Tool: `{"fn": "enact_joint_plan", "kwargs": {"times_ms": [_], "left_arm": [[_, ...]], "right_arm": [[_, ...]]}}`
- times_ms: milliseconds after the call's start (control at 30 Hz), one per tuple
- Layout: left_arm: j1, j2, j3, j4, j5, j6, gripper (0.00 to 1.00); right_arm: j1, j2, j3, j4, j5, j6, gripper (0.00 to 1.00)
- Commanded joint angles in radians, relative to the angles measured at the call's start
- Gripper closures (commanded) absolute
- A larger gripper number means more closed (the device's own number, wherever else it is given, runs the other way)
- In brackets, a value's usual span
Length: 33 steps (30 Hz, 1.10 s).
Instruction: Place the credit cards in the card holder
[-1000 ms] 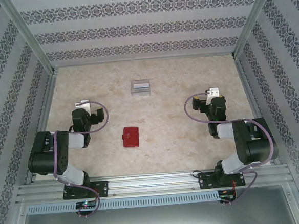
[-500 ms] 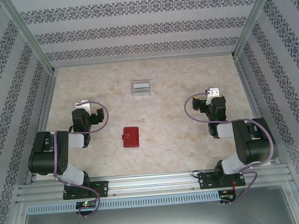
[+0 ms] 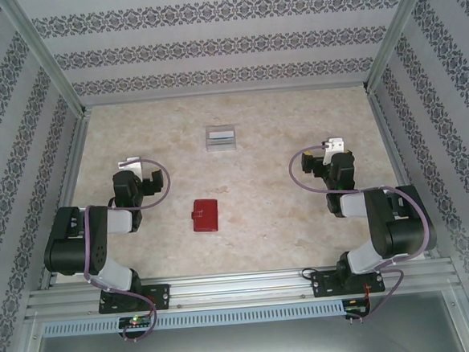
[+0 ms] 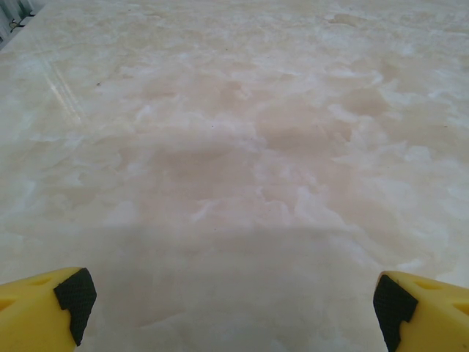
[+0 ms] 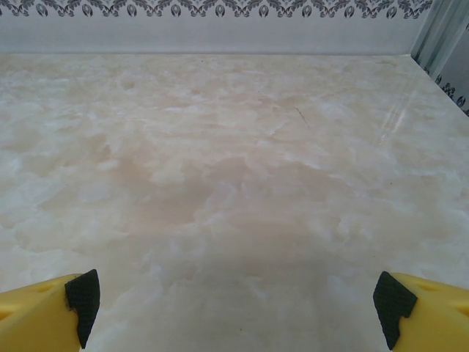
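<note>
Card holder (image 3: 221, 137) lies well apart from left fingers (image 4: 44, 308) and right fingers (image 5: 421, 315), both pairs spread wide.

Robot lab test booth, not a real room: marble-look tabletop (image 3: 259, 182) boxed in by patterned wallpaper panels (image 3: 225, 44) on bare metal frame posts (image 3: 45, 56), with robot arms (image 3: 86, 243) bolted to an aluminium rail (image 3: 242, 287) in front.

We note the left end effector (image 4: 234, 312) spread wide: yellow fingers (image 4: 33, 312) with black pads (image 4: 75, 297) at both lower corners, above the pale marbled bench (image 4: 234, 147).
</note>
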Motion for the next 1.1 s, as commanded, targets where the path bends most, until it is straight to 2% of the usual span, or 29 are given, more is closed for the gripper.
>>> {"fn": "enact_joint_plan", "kwargs": {"times_ms": [0,100,167,233,300,367,400,467,500,533,567,600,667,733,800,900,967,1067], "left_arm": [[-0.009,0.003,0.017,0.029,0.008,0.017,0.01],[-0.009,0.002,0.017,0.027,0.008,0.017,0.01],[-0.009,0.003,0.018,0.025,0.007,0.016,0.01],[-0.010,-0.004,0.022,0.014,-0.019,0.009,0.00],[-0.012,-0.099,0.055,-0.126,-0.060,-0.007,0.00],[-0.013,-0.220,0.134,-0.370,-0.085,-0.063,0.01],[-0.013,-0.272,0.170,-0.490,-0.090,-0.128,0.01],[-0.014,-0.355,0.216,-0.671,-0.112,-0.322,0.01],[-0.013,-0.393,0.241,-0.816,-0.164,-0.479,0.01],[-0.012,-0.423,0.272,-1.013,-0.234,-0.700,0.01],[-0.006,-0.445,0.306,-1.193,-0.233,-0.826,0.01],[-0.003,-0.469,0.323,-1.300,-0.185,-0.861,0.01],[-0.002,-0.523,0.268,-1.261,0.021,-0.796,0.01],[-0.005,-0.559,0.188,-1.177,0.301,-0.772,0.01],[-0.013,-0.559,0.151,-1.179,0.493,-0.765,0.00],[-0.060,-0.538,0.179,-1.285,0.651,-0.669,0.06],[-0.093,-0.528,0.221,-1.374,0.680,-0.608,0.07],[-0.107,-0.517,0.209,-1.376,0.757,-0.599,0.15]], "right_arm": [[-0.009,-0.029,-0.003,0.031,0.054,0.040,0.02],[-0.011,-0.144,0.004,-0.070,0.099,0.054,0.02],[-0.010,-0.259,0.036,-0.242,0.078,0.063,0.02],[-0.012,-0.359,0.074,-0.387,0.110,0.181,0.02],[-0.016,-0.421,0.085,-0.475,0.118,0.388,0.02],[-0.011,-0.429,0.104,-0.516,-0.028,0.454,0.02],[0.011,-0.411,0.133,-0.554,-0.078,0.454,0.02],[0.098,-0.370,0.200,-0.668,-0.083,0.447,0.02],[0.165,-0.348,0.213,-0.676,-0.077,0.432,0.02],[0.238,-0.329,0.223,-0.686,-0.054,0.429,0.02],[0.296,-0.310,0.231,-0.690,-0.044,0.422,0.02],[0.367,-0.287,0.256,-0.715,-0.044,0.405,0.02],[0.488,-0.241,0.311,-0.806,-0.010,0.394,0.02],[0.602,-0.185,0.333,-0.836,-0.014,0.427,0.02],[0.683,-0.119,0.341,-0.800,-0.104,0.492,0.05],[0.762,0.008,0.389,-0.775,-0.245,0.617,0.18],[0.791,0.069,0.394,-0.731,-0.309,0.724,0.24],[0.814,0.134,0.391,-0.654,-0.381,0.851,0.34]]}}
